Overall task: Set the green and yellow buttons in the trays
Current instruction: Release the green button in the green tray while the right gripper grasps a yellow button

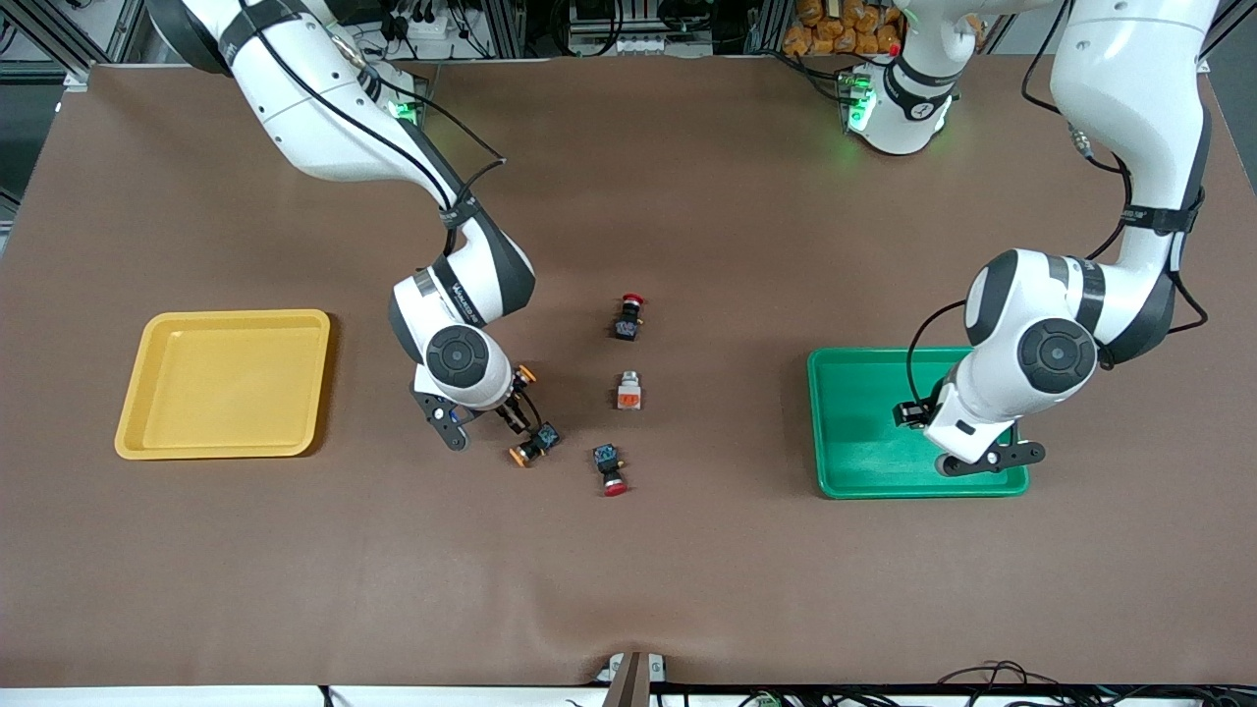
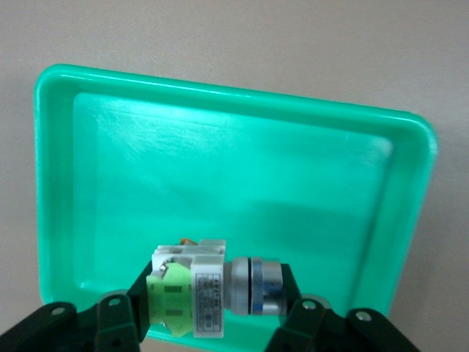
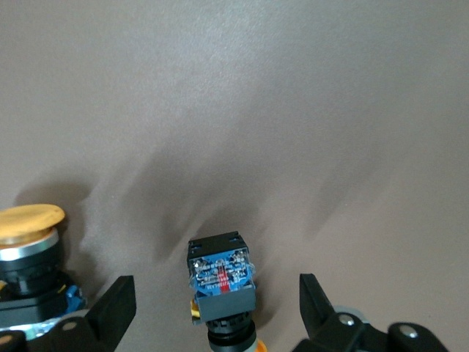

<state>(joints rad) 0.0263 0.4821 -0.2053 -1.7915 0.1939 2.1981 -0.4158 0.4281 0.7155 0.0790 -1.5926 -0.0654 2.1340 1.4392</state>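
My left gripper [image 2: 214, 292] is shut on a light-grey switch with a pale green face [image 2: 192, 290] and holds it over the green tray [image 2: 242, 169]. In the front view the left gripper [image 1: 915, 413] hangs over the green tray [image 1: 856, 432]. My right gripper [image 3: 216, 312] is open, its fingers either side of a black-bodied yellow-capped switch [image 3: 221, 284] lying on the table. In the front view the right gripper [image 1: 518, 415] is low over that switch [image 1: 533, 447]. A second yellow-capped switch [image 1: 525, 374] [image 3: 29, 253] stands beside it. A grey orange-red-faced switch [image 1: 629, 391] sits mid-table. The yellow tray [image 1: 226, 383] holds nothing.
Two black switches with red caps lie mid-table, one [image 1: 628, 316] farther from the front camera than the grey switch, one [image 1: 610, 469] nearer. The brown mat [image 1: 687, 570] covers the table.
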